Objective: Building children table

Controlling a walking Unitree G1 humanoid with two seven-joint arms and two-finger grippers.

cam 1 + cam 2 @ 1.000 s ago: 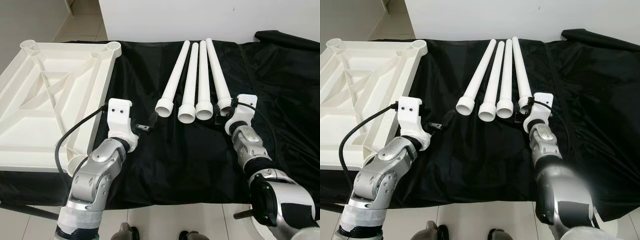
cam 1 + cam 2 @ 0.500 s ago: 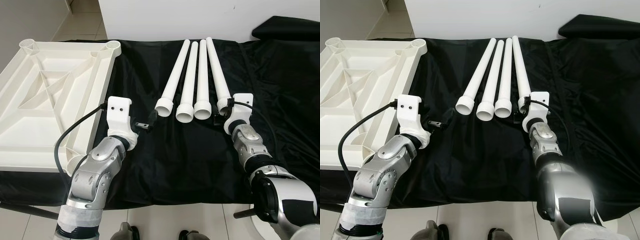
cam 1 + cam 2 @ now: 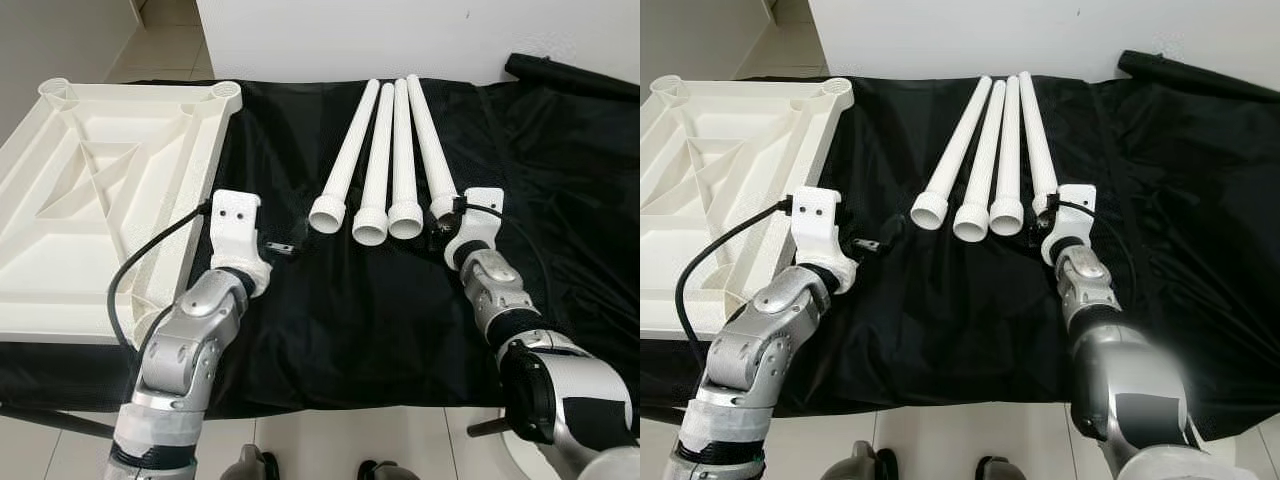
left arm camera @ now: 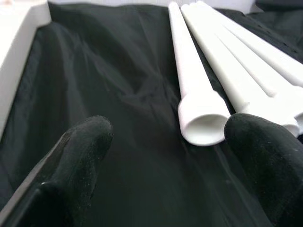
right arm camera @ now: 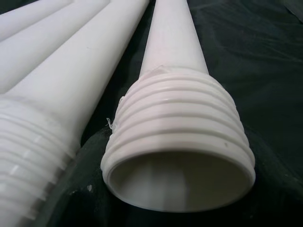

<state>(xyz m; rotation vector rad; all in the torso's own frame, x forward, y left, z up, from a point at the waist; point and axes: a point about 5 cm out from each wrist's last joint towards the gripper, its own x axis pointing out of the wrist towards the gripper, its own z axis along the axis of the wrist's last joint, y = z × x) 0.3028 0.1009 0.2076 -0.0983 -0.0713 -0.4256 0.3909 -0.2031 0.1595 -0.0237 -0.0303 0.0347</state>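
Note:
Four white table legs (image 3: 378,150) lie side by side on a black cloth (image 3: 360,310), threaded ends toward me. The white tabletop (image 3: 100,190) lies upside down at the left, with round leg sockets at its corners. My left gripper (image 3: 283,242) is open just above the cloth, short of the leftmost leg (image 4: 194,90) and to its left. My right gripper (image 3: 440,228) is at the threaded end of the rightmost leg (image 5: 175,142). Its black fingers (image 5: 71,194) stand on either side of that end, and I see no squeeze on it.
The cloth's front edge (image 3: 350,405) drops to a tiled floor. A white wall (image 3: 400,35) stands behind the legs. A dark folded bundle (image 3: 570,75) lies at the back right. A black cable (image 3: 150,265) loops from my left wrist over the tabletop's corner.
My right gripper has crept left until the rightmost leg's end sits between its fingers. My left gripper edged a little left. The dark bundle at the back right looks flatter.

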